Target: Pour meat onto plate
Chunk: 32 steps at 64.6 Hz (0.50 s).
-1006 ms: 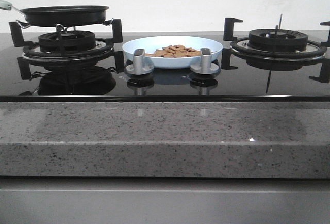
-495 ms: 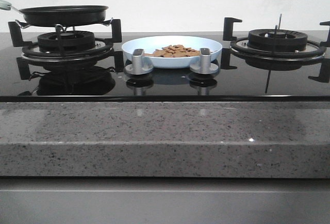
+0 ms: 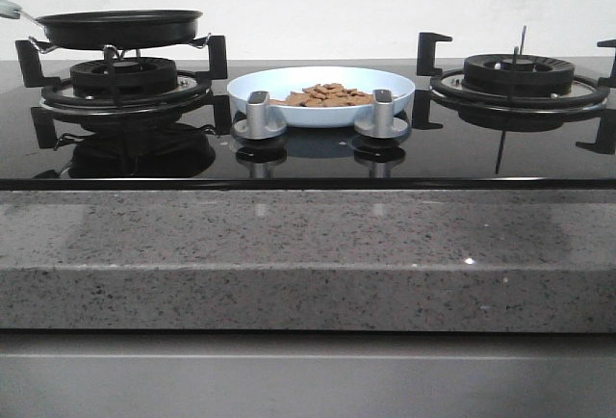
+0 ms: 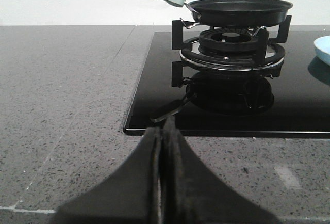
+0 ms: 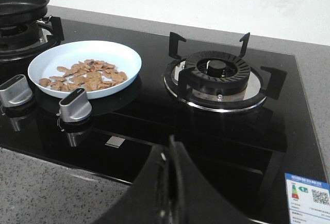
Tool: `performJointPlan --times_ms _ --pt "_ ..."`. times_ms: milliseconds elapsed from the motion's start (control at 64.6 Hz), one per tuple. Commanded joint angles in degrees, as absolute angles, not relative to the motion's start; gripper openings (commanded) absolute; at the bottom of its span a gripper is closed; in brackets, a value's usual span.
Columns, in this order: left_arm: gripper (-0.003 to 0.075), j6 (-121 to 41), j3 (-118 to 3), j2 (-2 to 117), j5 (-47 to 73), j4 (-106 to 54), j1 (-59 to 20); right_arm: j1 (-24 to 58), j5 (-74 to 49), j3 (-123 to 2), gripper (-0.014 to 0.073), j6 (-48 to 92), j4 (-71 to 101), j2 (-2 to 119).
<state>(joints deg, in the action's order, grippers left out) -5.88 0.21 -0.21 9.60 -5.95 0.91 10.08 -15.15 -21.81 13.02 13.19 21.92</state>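
Plate (image 3: pixel 321 84) sits on the black glass hob (image 3: pixel 308 153), between the two burners, just behind the two silver knobs (image 3: pixel 260 115). Meat (image 3: pixel 327 95) lies heaped in the plate, toward its knob side. Black frying pan (image 3: pixel 119 27) rests on the burner left of the plate; appears empty, though its inside is barely visible. Left gripper (image 4: pixel 164 146) pressed together, holding nothing, over the grey stone counter (image 4: pixel 62 105). Right gripper (image 5: pixel 169 175) likewise closed and empty, near the hob's front edge.
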Motion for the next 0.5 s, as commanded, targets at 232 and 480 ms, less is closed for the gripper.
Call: performJointPlan --times_ms 232,480 --pt "-0.002 -5.33 0.48 -1.17 4.57 -6.51 0.93 6.27 2.76 -11.62 -0.006 6.45 9.01 15.43" --pt "-0.002 -5.33 0.48 -1.17 4.57 -6.51 0.93 1.12 2.32 0.98 -0.006 -1.4 7.47 3.79"
